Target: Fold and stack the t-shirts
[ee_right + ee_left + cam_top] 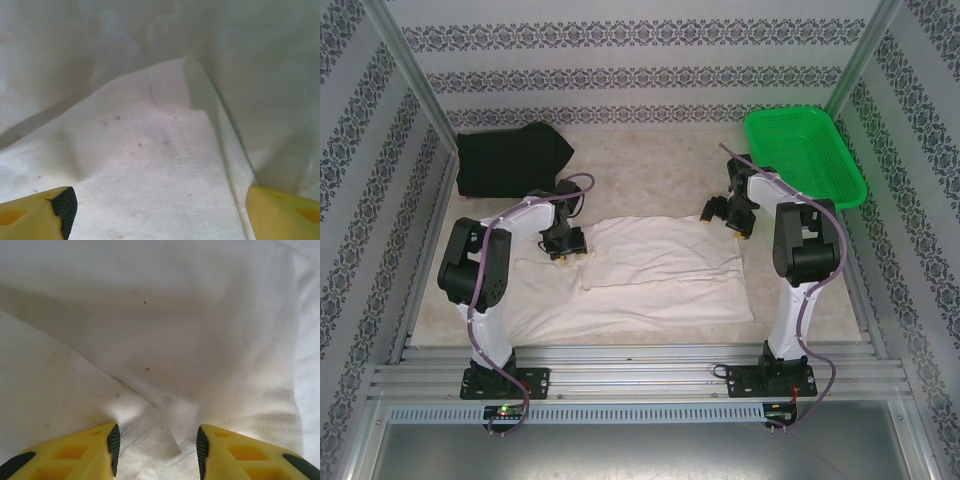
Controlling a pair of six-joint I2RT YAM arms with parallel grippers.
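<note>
Cream t-shirt (650, 270) lies spread across the near-mid worktop (650, 170), w/ a crease running left-right thru it. Black t-shirt (510, 158) lies flat at far left, well apart from the cream one. Green basket (800, 150) stands at far right. Left pincer (565, 243) is down on the cream shirt's far-left edge. In its wrist view the fingers stand partly apart, w/ a raised ridge of cream cloth btwn the black pads (114, 442), which aren't squeezing it. Right pincer (725, 213) hangs at the shirt's far-right corner, fingers wide apart. Its wrist view has a stitched hem corner w/ small dark specks btwn them.
</note>
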